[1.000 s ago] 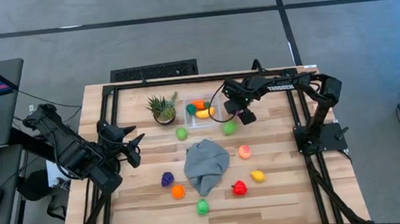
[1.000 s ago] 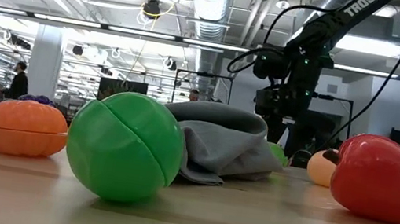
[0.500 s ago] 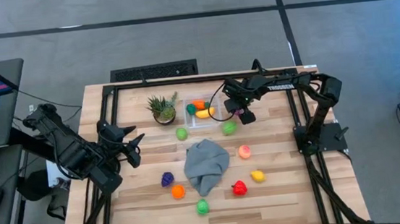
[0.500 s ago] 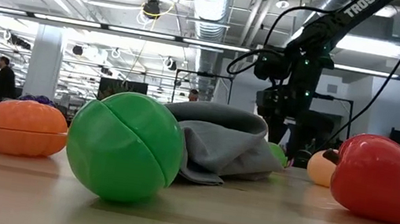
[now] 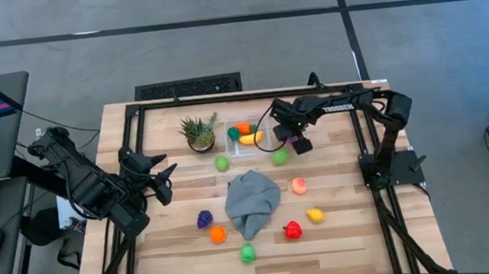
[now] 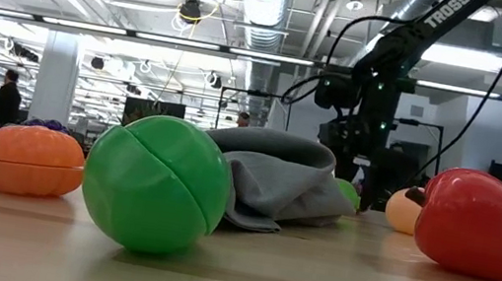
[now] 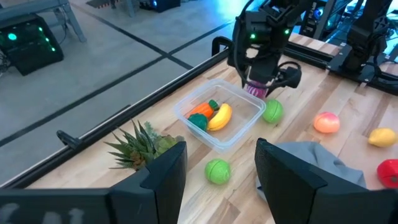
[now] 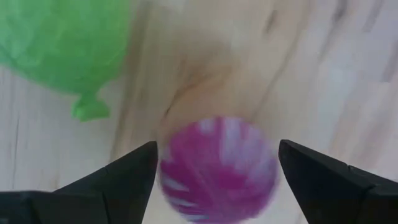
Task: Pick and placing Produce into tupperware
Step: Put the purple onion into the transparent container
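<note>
The right gripper (image 5: 293,140) hangs just above the table near the back edge, right beside the tupperware (image 5: 247,147). Its fingers (image 8: 118,177) are spread wide, and a purple piece (image 8: 217,165) sits between them without touching. From the left wrist view the purple piece (image 7: 255,89) shows right under that gripper. A green piece (image 5: 280,157) lies on the wood just beside it.

The tupperware (image 7: 242,124) holds a yellow banana (image 7: 219,117), an orange carrot (image 7: 201,109) and a dark green piece (image 7: 198,122). It sits near the back edge, next to a spiky plant (image 5: 200,131).

More produce lies in the open: a green ball (image 5: 221,164), purple grapes (image 5: 204,219), an orange piece (image 5: 218,235), a big green piece (image 6: 157,182), a red pepper (image 6: 483,225), a lemon (image 5: 314,215) and a peach (image 5: 298,185). A grey cloth (image 5: 252,201) lies in the middle.

The left gripper (image 5: 165,181) waits over the left edge with its fingers apart, holding nothing.
</note>
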Robot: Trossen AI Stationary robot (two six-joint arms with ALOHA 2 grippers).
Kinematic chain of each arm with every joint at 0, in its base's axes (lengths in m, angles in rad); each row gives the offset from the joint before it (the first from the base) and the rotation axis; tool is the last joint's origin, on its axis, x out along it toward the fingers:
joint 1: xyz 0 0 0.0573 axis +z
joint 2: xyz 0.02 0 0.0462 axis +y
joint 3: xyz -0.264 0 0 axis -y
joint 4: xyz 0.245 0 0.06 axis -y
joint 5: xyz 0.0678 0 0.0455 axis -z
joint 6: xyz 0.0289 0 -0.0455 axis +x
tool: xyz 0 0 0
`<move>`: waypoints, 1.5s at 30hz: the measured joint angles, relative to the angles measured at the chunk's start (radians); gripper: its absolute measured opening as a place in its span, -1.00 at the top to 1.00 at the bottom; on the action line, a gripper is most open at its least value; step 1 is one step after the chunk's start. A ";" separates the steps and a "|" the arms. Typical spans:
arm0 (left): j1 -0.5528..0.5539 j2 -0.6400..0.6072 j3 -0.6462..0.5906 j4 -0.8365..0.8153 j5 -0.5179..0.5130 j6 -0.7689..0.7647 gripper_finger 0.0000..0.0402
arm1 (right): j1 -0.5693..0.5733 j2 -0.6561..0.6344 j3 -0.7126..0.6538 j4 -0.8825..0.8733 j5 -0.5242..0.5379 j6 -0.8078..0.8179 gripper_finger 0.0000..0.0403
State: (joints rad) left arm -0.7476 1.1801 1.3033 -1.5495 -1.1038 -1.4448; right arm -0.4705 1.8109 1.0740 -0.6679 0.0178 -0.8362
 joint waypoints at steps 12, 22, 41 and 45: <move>0.000 0.000 0.000 -0.004 0.008 0.000 0.10 | -0.016 0.017 0.002 -0.020 0.019 0.036 -0.70; 0.000 0.000 0.000 -0.004 0.007 -0.003 0.10 | -0.035 0.017 0.004 -0.067 0.032 0.052 -0.57; 0.000 0.000 0.000 -0.001 0.008 -0.009 0.10 | -0.035 0.017 0.003 -0.071 0.009 0.058 -0.51; 0.000 0.000 0.000 -0.001 0.008 -0.009 0.10 | -0.035 0.017 0.003 -0.061 0.009 0.056 -0.60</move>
State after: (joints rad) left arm -0.7479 1.1801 1.3037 -1.5501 -1.0962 -1.4536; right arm -0.5056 1.8278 1.0771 -0.7285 0.0269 -0.7801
